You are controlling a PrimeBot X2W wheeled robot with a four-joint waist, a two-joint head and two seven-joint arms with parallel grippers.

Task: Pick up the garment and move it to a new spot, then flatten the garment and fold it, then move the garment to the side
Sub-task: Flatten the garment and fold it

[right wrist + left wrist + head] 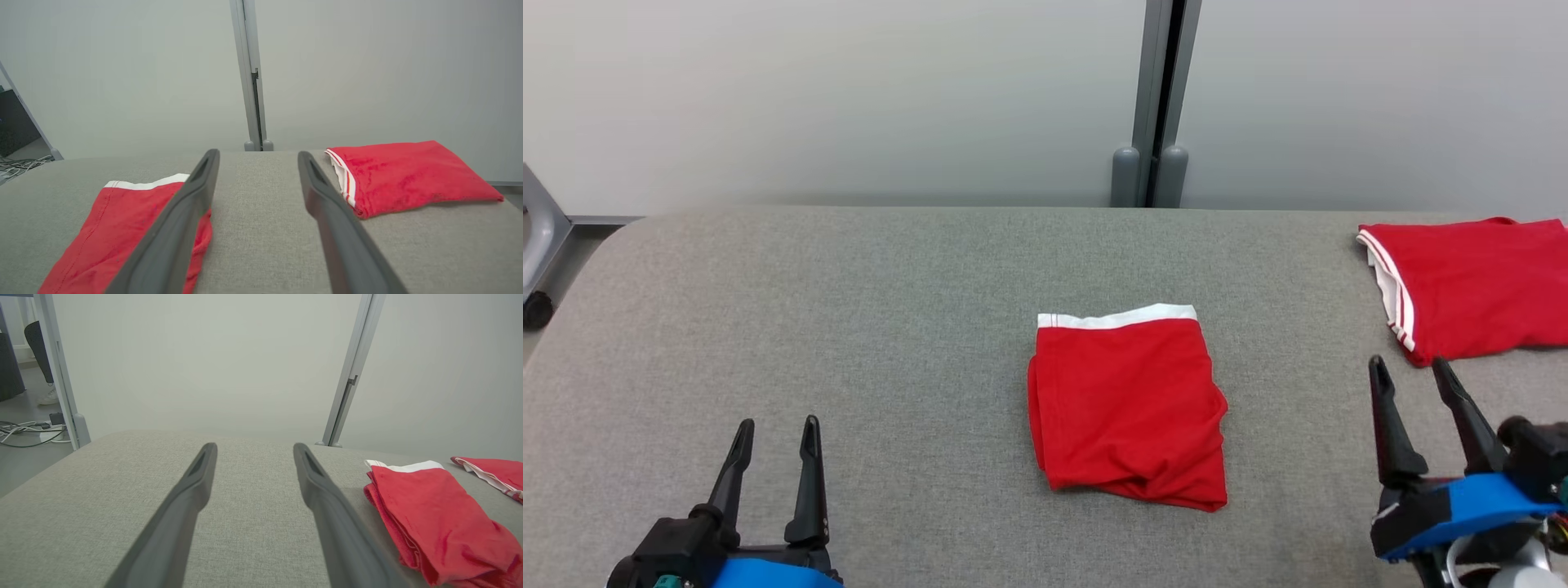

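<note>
Though folded rectangular, soft rumpled red garment (1127, 408).

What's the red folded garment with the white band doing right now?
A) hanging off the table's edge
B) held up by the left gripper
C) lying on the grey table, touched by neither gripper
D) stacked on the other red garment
C: the folded garment lies flat on the grey table, with the open left gripper and open right gripper both clear of it.

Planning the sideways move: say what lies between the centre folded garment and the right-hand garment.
Bare grey surface between the folded garment and the right-hand garment; the head view shows it.
</note>
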